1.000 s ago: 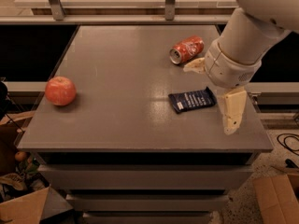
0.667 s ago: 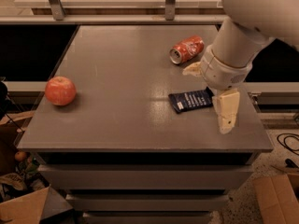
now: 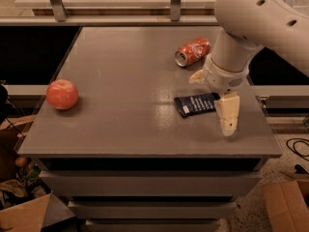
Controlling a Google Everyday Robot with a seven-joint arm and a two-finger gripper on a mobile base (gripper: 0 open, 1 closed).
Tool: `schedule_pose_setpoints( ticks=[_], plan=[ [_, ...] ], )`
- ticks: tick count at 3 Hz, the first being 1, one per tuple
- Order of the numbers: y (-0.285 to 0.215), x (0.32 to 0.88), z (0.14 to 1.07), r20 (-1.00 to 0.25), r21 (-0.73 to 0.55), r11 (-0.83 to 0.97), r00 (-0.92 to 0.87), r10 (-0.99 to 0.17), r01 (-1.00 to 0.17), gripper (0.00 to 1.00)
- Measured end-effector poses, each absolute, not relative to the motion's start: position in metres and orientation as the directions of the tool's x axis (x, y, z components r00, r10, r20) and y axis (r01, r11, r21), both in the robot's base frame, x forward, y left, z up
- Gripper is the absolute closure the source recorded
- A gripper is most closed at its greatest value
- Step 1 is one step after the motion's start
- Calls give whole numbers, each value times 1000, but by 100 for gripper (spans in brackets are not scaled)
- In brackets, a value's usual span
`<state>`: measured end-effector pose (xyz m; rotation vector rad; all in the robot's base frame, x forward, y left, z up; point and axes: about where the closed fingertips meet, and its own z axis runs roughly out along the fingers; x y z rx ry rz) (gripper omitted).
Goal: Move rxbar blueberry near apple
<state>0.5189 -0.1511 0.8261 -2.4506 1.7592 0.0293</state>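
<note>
The rxbar blueberry (image 3: 194, 104) is a flat dark navy wrapper with white text, lying on the right part of the grey table (image 3: 130, 71). The apple (image 3: 62, 94) is round and red-orange and sits near the table's left edge, far from the bar. My gripper (image 3: 212, 103) hangs over the bar's right end, open. One cream finger (image 3: 228, 116) is on the near side of the bar and the other finger (image 3: 197, 77) is on the far side. The arm hides the bar's right end.
A crushed red-orange soda can (image 3: 192, 51) lies on its side just behind the gripper. The table's right edge is close to the near finger. Cardboard boxes (image 3: 285, 204) sit on the floor at both lower corners. A rail runs behind the table.
The arm and gripper have shifted a little to the left, closer over the bar. The bar, the apple and the can have not moved.
</note>
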Motion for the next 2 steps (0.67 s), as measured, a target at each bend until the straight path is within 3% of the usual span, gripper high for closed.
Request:
schedule_pose_setpoints(
  ticks=[1,2],
  plan=[
    [-152,527,814,-89,-62,-305,309,-947,-950,16],
    [-153,531,812,-87,-53,-301,304,-949,-952,40]
  ],
)
